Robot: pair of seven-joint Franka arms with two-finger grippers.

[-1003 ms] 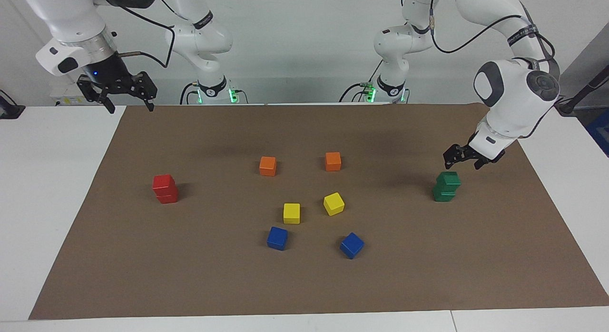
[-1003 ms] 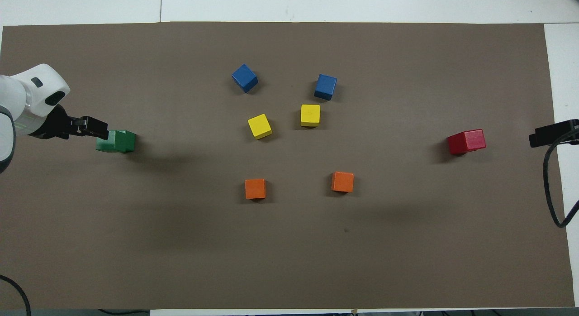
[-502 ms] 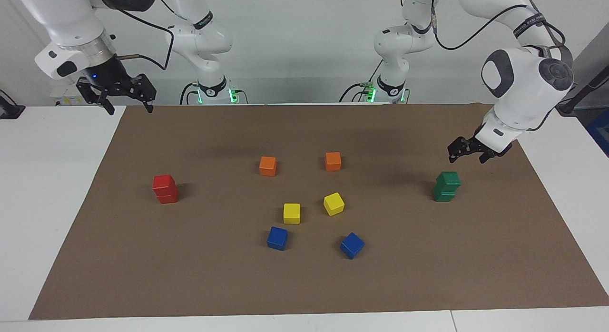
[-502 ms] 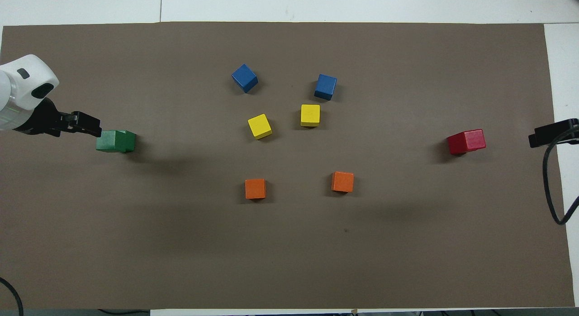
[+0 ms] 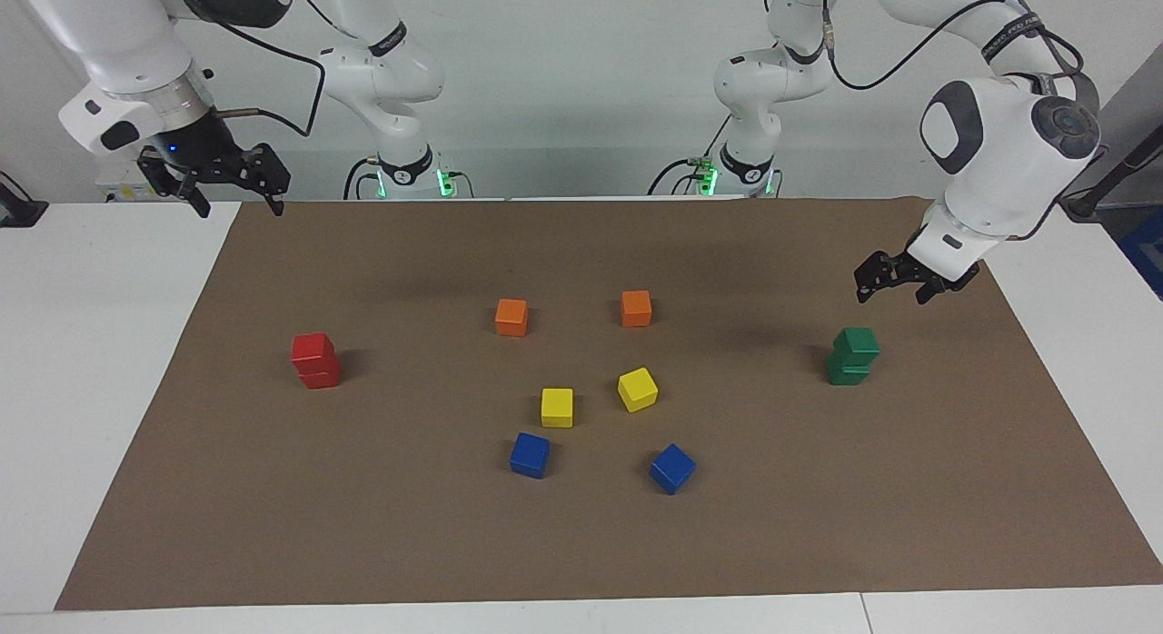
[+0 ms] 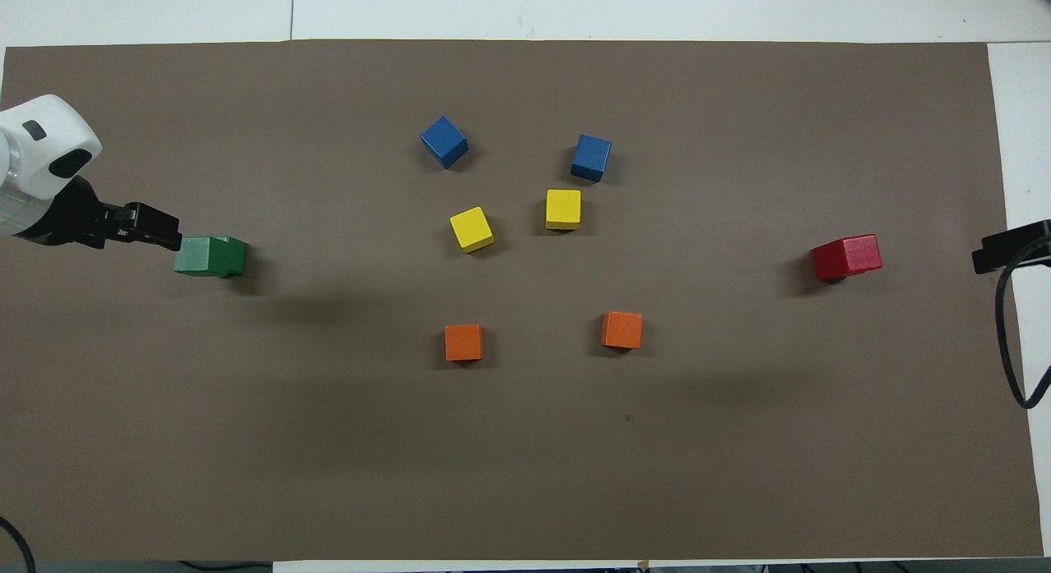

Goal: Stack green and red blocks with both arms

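Observation:
Two green blocks stand stacked (image 5: 852,357) toward the left arm's end of the brown mat; the stack also shows in the overhead view (image 6: 212,256). Two red blocks stand stacked (image 5: 315,361) toward the right arm's end, also seen from overhead (image 6: 847,257). My left gripper (image 5: 893,287) is open and empty, raised over the mat just beside the green stack and clear of it; it also shows from overhead (image 6: 156,228). My right gripper (image 5: 234,196) is open and empty, high over the middle of the mat's edge at its own end.
In the middle of the mat (image 5: 581,543) lie two orange cubes (image 5: 511,317) (image 5: 636,308), two yellow cubes (image 5: 557,407) (image 5: 638,389) and two blue cubes (image 5: 530,455) (image 5: 672,469). White table surrounds the mat.
My left gripper has risen and drawn away from the green stack. My right gripper has barely moved. No block has moved.

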